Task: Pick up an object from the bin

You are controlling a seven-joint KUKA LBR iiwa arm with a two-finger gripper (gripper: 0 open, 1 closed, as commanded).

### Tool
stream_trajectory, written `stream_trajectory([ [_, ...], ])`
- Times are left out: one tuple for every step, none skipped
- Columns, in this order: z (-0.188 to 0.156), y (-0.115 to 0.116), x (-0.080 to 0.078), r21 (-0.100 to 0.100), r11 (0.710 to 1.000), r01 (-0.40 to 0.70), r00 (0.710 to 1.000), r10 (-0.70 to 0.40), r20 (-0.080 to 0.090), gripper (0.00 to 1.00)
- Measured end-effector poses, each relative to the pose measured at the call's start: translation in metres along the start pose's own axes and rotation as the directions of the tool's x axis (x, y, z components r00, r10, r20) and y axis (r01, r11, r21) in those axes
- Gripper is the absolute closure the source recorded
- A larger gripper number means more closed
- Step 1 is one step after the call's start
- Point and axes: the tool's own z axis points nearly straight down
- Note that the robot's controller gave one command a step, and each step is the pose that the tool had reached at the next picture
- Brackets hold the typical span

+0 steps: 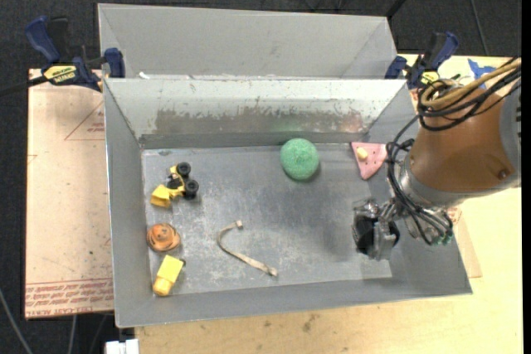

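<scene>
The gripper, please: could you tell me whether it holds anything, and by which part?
No held thing is visible: the gripper sits over bare floor at the right of the bin, apart from the pink wedge.

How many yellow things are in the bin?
2. A yellow toy with black wheels lies at the left of the bin; a yellow block lies near the front-left corner. The arm covers part of the right side, so another could be hidden.
</scene>
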Motion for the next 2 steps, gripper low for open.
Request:
stream_trajectory([
  [-0.028, -0.013, 0.001, -0.002, 1.000, 0.011, 1.000, -0.011, -0.005, 1.00],
  [-0.036, -0.015, -0.026, -0.001, 1.000, 0.002, 1.000, -0.002, -0.003, 1.00],
])
